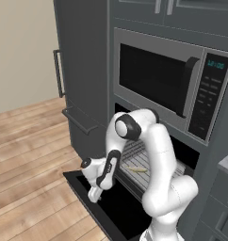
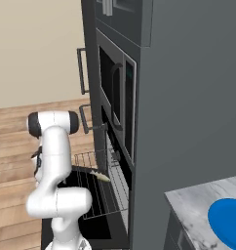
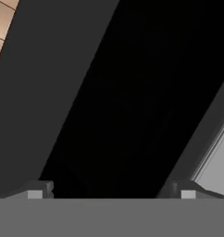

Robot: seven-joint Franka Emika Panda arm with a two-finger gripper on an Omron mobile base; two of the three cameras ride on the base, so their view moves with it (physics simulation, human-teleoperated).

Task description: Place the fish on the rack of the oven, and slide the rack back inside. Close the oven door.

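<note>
The oven [image 1: 149,155] is sitting in the lower centre of the left base view, below a microwave [image 1: 172,84] whose keypad and clock are showing at the upper right of that frame. The oven door [image 1: 106,207] is lying folded down and open, its black glass panel stretching toward the lower left over the wooden floor [image 1: 31,155]. The rack [image 2: 98,188] is standing pulled out over the door, appearing as a grey wire grid in the lower centre of the right base view. The fish [image 1: 136,169] is lying on the rack's wires, just right of the forearm in the left base view, and showing as a pale sliver [image 2: 101,176] near the centre of the right base view. The gripper [image 1: 94,197] is hanging at the lower left of the arm in the left base view, pointing down over the open door panel, apart from the fish. In the hand view, the two fingertips [image 3: 40,190] are standing far apart at the bottom corners, released and grasping nothing, with the dark door glass [image 3: 123,102] between them. A blue plate [image 2: 229,219] is resting on the marble counter [image 2: 193,205] at the lower right of the right base view.
</note>
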